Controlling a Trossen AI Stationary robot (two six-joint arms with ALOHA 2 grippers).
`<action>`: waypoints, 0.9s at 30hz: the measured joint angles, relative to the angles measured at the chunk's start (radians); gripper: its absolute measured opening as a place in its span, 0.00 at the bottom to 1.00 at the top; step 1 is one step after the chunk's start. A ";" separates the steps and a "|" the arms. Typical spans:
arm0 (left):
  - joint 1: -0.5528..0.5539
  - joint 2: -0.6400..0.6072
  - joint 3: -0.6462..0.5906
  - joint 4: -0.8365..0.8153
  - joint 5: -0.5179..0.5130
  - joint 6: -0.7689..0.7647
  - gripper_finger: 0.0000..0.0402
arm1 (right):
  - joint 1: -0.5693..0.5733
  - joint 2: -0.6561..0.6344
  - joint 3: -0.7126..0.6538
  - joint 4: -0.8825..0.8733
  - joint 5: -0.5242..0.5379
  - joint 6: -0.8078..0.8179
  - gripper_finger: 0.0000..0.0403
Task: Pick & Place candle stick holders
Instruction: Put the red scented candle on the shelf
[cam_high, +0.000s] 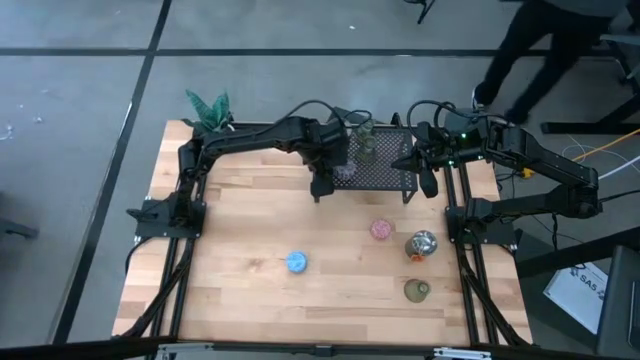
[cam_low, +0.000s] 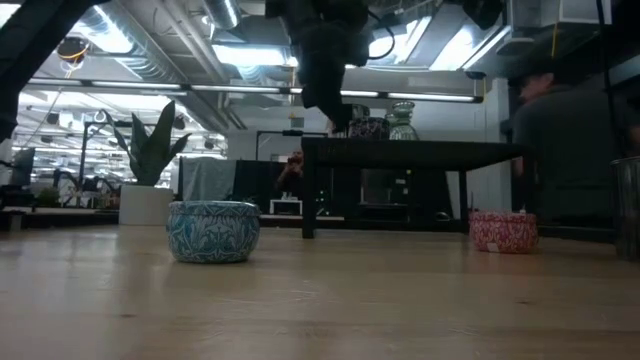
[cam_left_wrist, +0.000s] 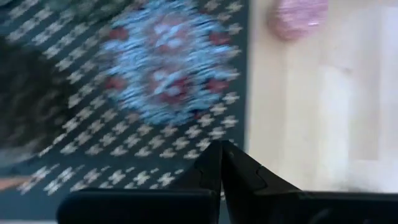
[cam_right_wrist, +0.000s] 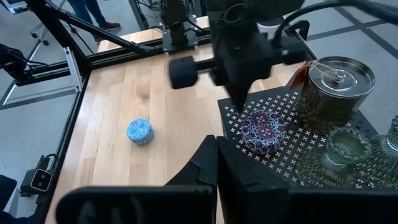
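A black mesh rack (cam_high: 380, 172) stands at the table's far side. On it sit a purple-speckled holder (cam_right_wrist: 264, 131), a lidded silvery tin (cam_right_wrist: 336, 84) and clear glass holders (cam_right_wrist: 345, 147). My left gripper (cam_right_wrist: 242, 99) is shut and hangs just above the speckled holder (cam_left_wrist: 168, 68), near the rack's left edge, pointing steeply down. My right gripper (cam_high: 427, 183) is shut and waits by the rack's right end. A blue holder (cam_high: 297, 262), a pink one (cam_high: 381, 230), a silvery one (cam_high: 421, 244) and an olive one (cam_high: 417, 290) stand on the table.
A green plant in a white pot (cam_high: 208, 108) stands at the table's far left corner. Black frame rails (cam_high: 170, 270) run along both side edges. A person (cam_high: 540, 50) moves beyond the far right corner. Bare wood lies between the blue holder and the rack.
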 joint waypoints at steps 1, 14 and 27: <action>0.004 0.000 0.000 0.000 -0.026 -0.007 0.00 | 0.000 0.000 0.000 0.000 0.000 0.000 0.00; 0.008 0.000 0.000 0.094 -0.105 -0.031 0.00 | 0.000 0.000 0.000 0.000 0.000 0.000 0.00; 0.007 0.000 0.000 0.193 -0.014 -0.032 0.00 | 0.000 0.000 0.000 0.000 0.016 0.000 0.00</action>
